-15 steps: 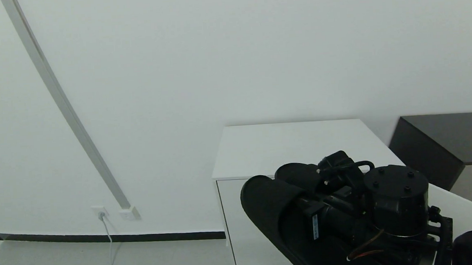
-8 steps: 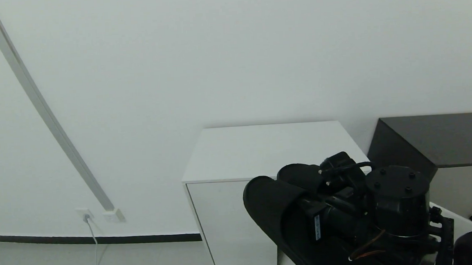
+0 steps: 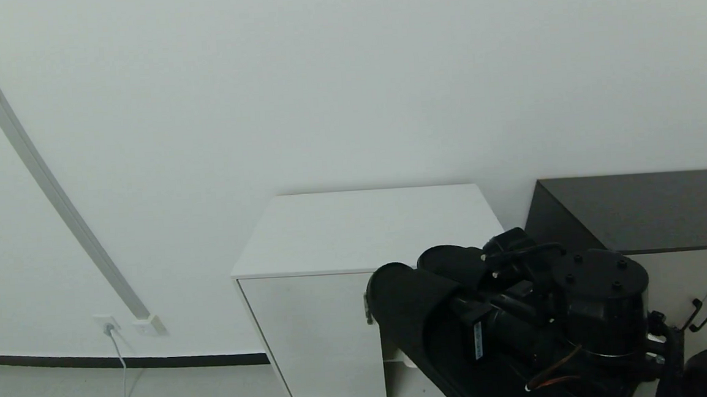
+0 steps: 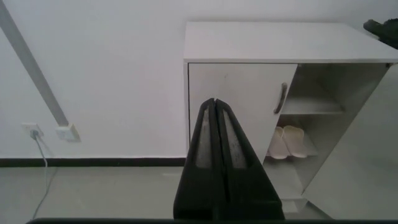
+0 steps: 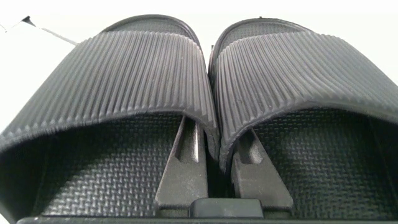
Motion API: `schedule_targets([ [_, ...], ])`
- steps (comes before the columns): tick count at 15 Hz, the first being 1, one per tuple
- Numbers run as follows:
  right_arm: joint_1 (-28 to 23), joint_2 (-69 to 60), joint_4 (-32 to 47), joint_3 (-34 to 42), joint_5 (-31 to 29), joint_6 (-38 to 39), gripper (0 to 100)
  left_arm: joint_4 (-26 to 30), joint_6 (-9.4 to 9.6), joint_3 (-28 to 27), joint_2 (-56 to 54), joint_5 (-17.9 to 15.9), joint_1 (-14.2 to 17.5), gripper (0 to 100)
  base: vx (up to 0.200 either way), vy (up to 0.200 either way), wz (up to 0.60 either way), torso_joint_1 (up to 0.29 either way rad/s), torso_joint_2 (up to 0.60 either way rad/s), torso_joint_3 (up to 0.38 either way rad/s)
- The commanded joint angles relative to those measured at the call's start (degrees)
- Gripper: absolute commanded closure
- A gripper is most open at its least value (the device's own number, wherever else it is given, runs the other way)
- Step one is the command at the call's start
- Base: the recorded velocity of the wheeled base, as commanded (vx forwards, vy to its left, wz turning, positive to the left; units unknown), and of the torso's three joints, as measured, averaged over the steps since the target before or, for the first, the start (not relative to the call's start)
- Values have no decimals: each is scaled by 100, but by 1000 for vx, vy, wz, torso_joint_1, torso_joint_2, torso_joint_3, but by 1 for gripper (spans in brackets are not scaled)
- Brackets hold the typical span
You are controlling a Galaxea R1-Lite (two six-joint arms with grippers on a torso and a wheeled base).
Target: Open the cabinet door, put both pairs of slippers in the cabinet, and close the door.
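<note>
1. the black slippers [image 5: 205,93] are up off the floor in the right gripper [image 5: 219,165]. the 2 lie side by side, and the fingers are clamped on their 2 inner edges where they meet.
2. their long axis runs straight out ahead of the fingers, so whichever way the wrist points, the pair goes in end first.
3. from the head view, the pair hangs in front of the white cabinet [image 3: 355,229], level with its top edge. the open compartment [image 4: 336,124] lies below and beyond them.
4. the right arm is the nearer one to the opening, i'd say. the move turns on dropping the pair down and pushing it forward past the shut left door [image 4: 239,93].
5. white slippers [image 4: 287,142] already sit on the lower level inside, under a shelf [image 4: 311,106].
6. the left gripper [image 4: 215,143] is well back from the cabinet, its fingers pressed together on nothing.
</note>
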Motion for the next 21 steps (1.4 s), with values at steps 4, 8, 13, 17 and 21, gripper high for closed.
schedule_targets([
  [4, -7, 47, -90, 4, 6, -1, 100, -1, -11, 1, 7, 2, 2, 100, 0, 0, 0, 0, 0, 0],
  [8, -25, 73, -117, 66, -3, -203, 100, -1, -11, 1, 7, 2, 2, 100, 0, 0, 0, 0, 0, 0],
  [13, -25, 73, -117, 101, -3, -194, 100, -1, -2, 1, 7, 2, 2, 100, 0, 0, 0, 0, 0, 0],
  [17, -25, 82, -117, 110, -3, -194, 100, -1, -11, 1, 7, 2, 2, 100, 0, 0, 0, -85, 181, 103],
  [21, -25, 91, -125, 136, -3, -194, 100, -1, -2, 1, 7, 2, 2, 100, 0, 0, 0, -154, 345, 193],
])
